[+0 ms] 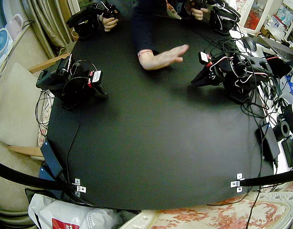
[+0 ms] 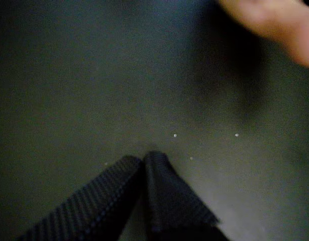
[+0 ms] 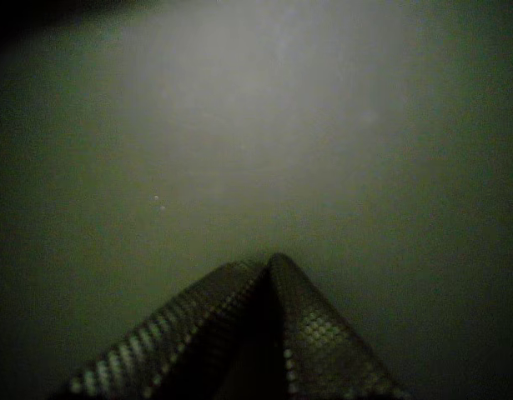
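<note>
Both arms rest folded on the black table [image 1: 151, 143], which carries no loose object. My left gripper [image 1: 194, 83] is shut and empty, pointing toward a person's open hand [image 1: 164, 57] that is held just above the table a short way beyond its tip. In a wrist view the same gripper [image 2: 145, 158] shows its jaws closed together over bare table, with the blurred hand [image 2: 275, 22] at the top right. My right gripper [image 1: 102, 91] is also shut and empty, low over the table. Its wrist view shows the gripper [image 3: 269, 263] with tips meeting and only dark table ahead.
Loose cables and power adapters [image 1: 270, 140] crowd the table's edge beside the left arm. Small metal brackets [image 1: 78, 185] [image 1: 237, 180] sit at the front edge. A white plastic bag [image 1: 65, 214] lies below the front corner. A person sits behind the table.
</note>
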Action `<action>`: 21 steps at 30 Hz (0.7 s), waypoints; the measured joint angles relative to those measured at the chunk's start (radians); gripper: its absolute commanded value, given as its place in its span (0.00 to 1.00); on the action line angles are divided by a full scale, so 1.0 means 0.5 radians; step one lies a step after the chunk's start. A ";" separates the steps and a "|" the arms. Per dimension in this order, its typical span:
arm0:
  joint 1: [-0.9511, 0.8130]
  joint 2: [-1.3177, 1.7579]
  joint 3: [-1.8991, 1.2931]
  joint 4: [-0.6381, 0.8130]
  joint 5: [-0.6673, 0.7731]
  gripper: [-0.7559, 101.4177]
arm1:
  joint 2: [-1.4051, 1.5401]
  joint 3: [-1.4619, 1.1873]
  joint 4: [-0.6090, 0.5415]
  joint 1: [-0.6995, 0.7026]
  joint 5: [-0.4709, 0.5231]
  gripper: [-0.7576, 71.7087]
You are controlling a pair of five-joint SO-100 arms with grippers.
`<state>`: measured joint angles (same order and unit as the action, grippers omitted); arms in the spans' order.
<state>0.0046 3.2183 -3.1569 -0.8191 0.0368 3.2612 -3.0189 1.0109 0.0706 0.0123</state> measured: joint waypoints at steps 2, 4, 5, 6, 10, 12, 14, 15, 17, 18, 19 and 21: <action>0.003 0.000 0.025 0.000 0.000 0.01 | 0.000 0.000 0.000 0.000 0.000 0.00; 0.000 0.000 0.126 0.000 0.028 0.01 | 0.000 0.000 0.000 0.000 0.000 0.00; 0.000 0.000 0.233 0.000 0.037 0.01 | 0.000 0.000 0.000 0.000 0.000 0.00; 0.028 0.000 0.417 0.077 0.025 0.01 | 0.000 0.000 0.000 0.000 0.000 0.00; 0.114 0.018 0.721 0.626 -0.031 0.01 | 0.000 0.000 0.000 0.025 0.000 0.00; 0.138 0.003 0.703 0.583 0.058 0.01 | 0.000 0.000 0.000 0.025 0.000 0.00; 0.120 0.000 0.635 0.135 0.288 0.01 | 0.000 0.000 0.000 0.031 0.000 0.00; 0.114 -0.003 0.617 0.049 0.285 0.01 | 0.000 0.000 0.000 0.031 0.000 0.00; 0.092 0.000 0.660 0.239 0.175 0.01 | 0.000 0.000 0.000 0.031 0.000 0.00; 0.074 0.003 0.755 0.525 0.009 0.01 | 0.000 0.000 0.000 0.031 0.000 0.00; 0.055 0.025 0.792 0.623 -0.040 0.01 | 0.000 0.000 0.000 0.031 0.000 0.00; 0.015 0.015 0.795 0.491 -0.037 0.01 | 0.000 0.000 0.000 0.031 0.000 0.00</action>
<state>0.0123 3.2260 -2.7596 -0.5737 0.0184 3.2612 -3.0189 1.0109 0.0859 0.0123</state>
